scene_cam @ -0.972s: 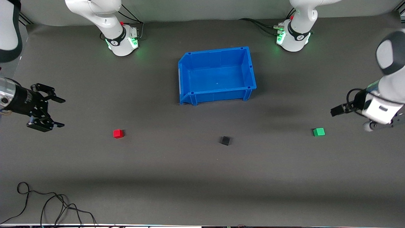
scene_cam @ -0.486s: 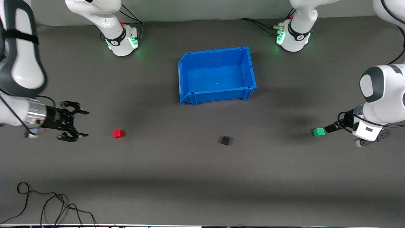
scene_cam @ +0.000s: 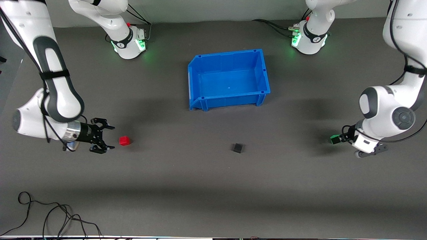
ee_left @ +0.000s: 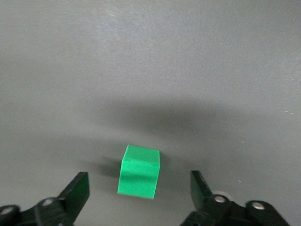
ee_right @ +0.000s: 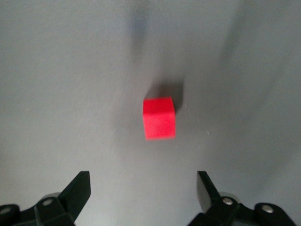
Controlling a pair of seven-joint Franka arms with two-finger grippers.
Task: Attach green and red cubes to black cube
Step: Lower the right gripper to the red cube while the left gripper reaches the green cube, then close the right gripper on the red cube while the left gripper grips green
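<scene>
So my left gripper (scene_cam: 339,139) is sitting low at the left arm's end of the mat (scene_cam: 213,186), fingers spread wide, and the green cube (ee_left: 138,171) is lying below the fingertips without touching either one. My right gripper (scene_cam: 107,139) is hanging low at the right arm's end, also wide open, with the red cube (scene_cam: 124,141) just beside its tips, not yet between them. The black cube (scene_cam: 237,148) is lying on the mat between those two, well apart from both. The blue bin (scene_cam: 264,71) is standing farther from the front camera, nearer the arm bases. A black cable (scene_cam: 50,216) is curling near the mat's front edge.
</scene>
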